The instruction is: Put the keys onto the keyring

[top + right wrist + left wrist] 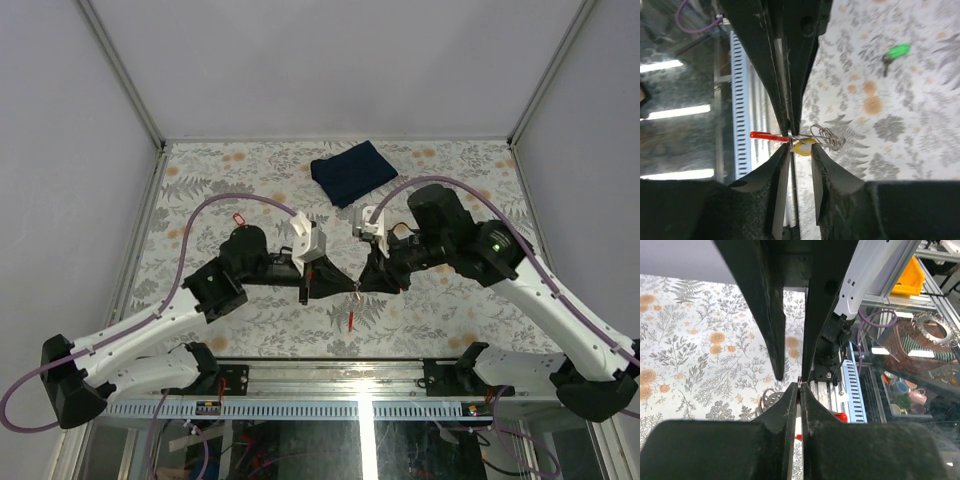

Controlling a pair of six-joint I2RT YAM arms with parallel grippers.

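Top external view: both arms fold inward and meet nose to nose at mid-table, closer to the near rail (330,372) than to the far wall. The elbows reach right out to the side walls (70,150), and there is patterned surface on both flanks. I count two arms, two keys, one keyring, two red tags and one cloth. From the left wrist I see the left gripper (799,390) pinched almost closed, with only a sliver between the fingers, holding the thin wire of the keyring (827,138). From the right wrist, the right gripper (801,150) is narrow, the head of the yellow key (804,147) just by its fingertips right against the ring. One red tag (765,135) sticks out from the ring toward the rail, and in the overhead view it dangles just below the fingertips. The green key (898,50) lies flat on the table (200,190), well apart from the pinch point on the far side. The folded blue cloth (353,172) sits far centre, apart from both arms. The table cover is pale, with grey ferns and orange blossoms. The enclosure has white panels on a metal frame.
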